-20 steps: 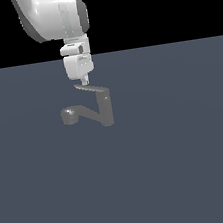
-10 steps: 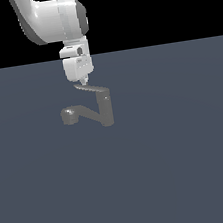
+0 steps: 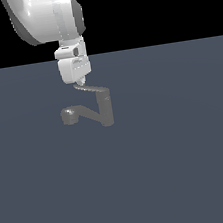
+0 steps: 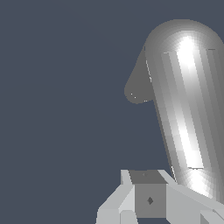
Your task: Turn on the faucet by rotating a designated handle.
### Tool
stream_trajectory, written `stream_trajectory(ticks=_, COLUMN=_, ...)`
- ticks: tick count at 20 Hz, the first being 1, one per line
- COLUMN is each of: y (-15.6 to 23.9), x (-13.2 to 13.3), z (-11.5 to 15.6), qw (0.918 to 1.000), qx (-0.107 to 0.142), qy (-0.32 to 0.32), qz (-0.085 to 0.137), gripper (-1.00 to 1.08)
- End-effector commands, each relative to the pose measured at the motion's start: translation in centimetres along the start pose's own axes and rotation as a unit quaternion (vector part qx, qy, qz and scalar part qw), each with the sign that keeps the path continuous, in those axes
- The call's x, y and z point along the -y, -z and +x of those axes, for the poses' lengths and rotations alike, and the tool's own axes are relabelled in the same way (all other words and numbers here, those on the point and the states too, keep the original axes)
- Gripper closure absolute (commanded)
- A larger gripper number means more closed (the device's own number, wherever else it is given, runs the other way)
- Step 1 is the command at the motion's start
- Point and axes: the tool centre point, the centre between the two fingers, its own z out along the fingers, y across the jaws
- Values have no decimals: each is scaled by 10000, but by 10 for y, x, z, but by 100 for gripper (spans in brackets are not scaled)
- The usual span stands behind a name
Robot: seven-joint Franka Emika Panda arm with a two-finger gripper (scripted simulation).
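The dull-grey faucet (image 3: 105, 110) stands on the floor with a short upright column. Its bent spout slants up to a round head (image 3: 69, 115) on the exterior view's left. The handle (image 3: 92, 89) is a thin lever blade running from the column's top toward the exterior view's left. My gripper (image 3: 80, 81) hangs from above with its fingertips right at the blade's free end, and its fingers look shut with nothing between them. In the wrist view the handle (image 4: 186, 109) fills one side as a shiny blade. The column shows behind it, and my fingers (image 4: 148, 199) sit close against the blade's end.
The flat blue-grey floor (image 3: 182, 163) stretches all around the faucet. The white arm (image 3: 44, 17) comes down from the exterior view's upper left. Nothing else stands in view.
My gripper has shifted slightly toward the exterior view's left along the handle's end. The handle's tip seems to have shifted only slightly with it. The column and spout are unmoved.
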Motion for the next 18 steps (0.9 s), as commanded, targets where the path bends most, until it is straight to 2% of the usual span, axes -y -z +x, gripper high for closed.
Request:
stream_trajectory(ticks=1, y=0, x=-8, z=-1, qw=10000, qx=-5, qy=2, qz=-19, gripper=108)
stream_trajectory(ticks=18, y=0, x=-52, z=-9, qw=10000, qx=-4, qy=-1, qz=-18, gripper=108)
